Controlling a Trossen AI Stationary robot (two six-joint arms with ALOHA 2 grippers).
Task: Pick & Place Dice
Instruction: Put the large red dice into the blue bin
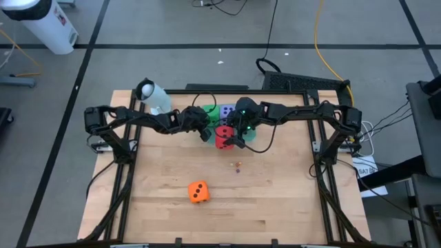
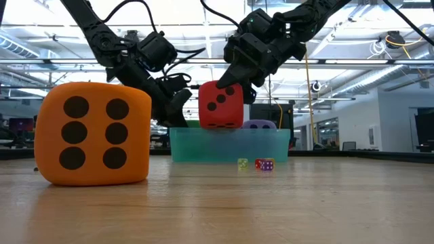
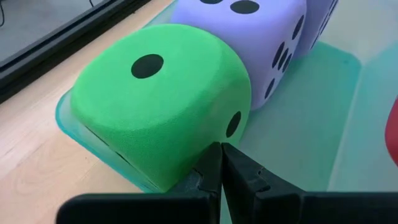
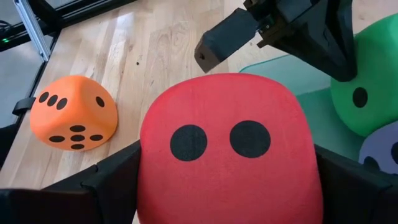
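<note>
Orange die [image 2: 93, 133] sits nearest the low camera, alone on the near part of the table [image 1: 275, 200], well apart from the rest.

Right gripper [image 4: 227, 171]: jaws spread wide and clamped on the red die [image 4: 229, 155], one finger on each flank. It is held in the air at the near rim of the teal tray [image 2: 229, 145], its lower edge about level with that rim.

Left gripper [image 3: 221, 163]: jaws clenched, holding nothing, tip just beside the green die [image 3: 163, 99] inside the tray. A purple die [image 3: 252, 43] sits touching the green one on its far side; a second purple die shows only at the edge of the left wrist view.

Risks, as I judge them:
- Foam is soft. The grip looks like a squeeze on the flanks only, so the red die could pivot or pop out on a jolt.
- If it drops from here it could catch the tray rim and bounce back onto the table.
- Arms are crowded. The left gripper hangs close to the red die's path, so a bump between them seems possible.
- Tray is already well filled at the left end, so a careless drop could land the red die on another.
- Tiny dice [image 2: 264, 165] lie loose near the tray and could be knocked.
</note>
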